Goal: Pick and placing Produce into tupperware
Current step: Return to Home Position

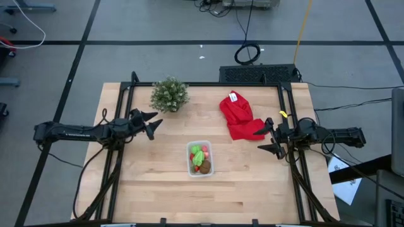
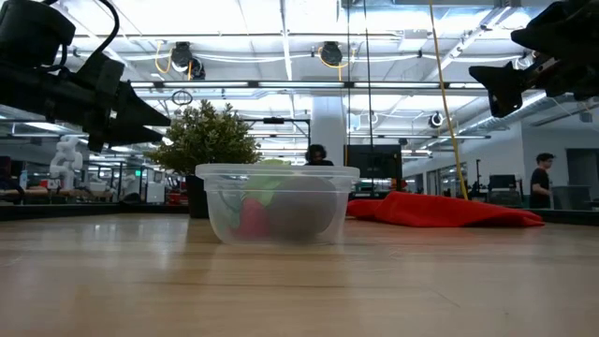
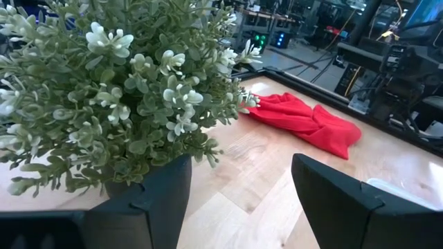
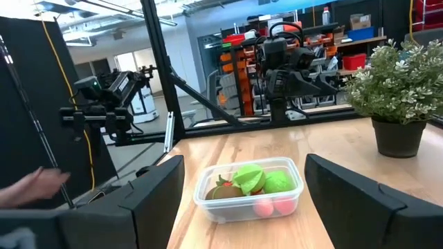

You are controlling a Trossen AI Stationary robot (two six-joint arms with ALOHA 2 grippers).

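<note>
Apparently done: we see tiny toy fruits and vegetables (image 1: 199, 159) inside the small clear plastic tub (image 1: 189, 150), between the spread, empty fingers of our left gripper (image 1: 153, 124) and right gripper (image 1: 260, 140); none lies loose.

The clear tub (image 2: 277, 173) sits on the wooden table (image 2: 299, 281), holding blurred produce (image 2: 255, 217), red and perhaps green; potted plant (image 2: 208, 140) behind, red cloth (image 2: 440, 210) rightward.

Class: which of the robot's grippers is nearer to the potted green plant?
Left. The left gripper hangs close beside the plant. The right gripper is far off on the opposite side, past the red cloth.
</note>
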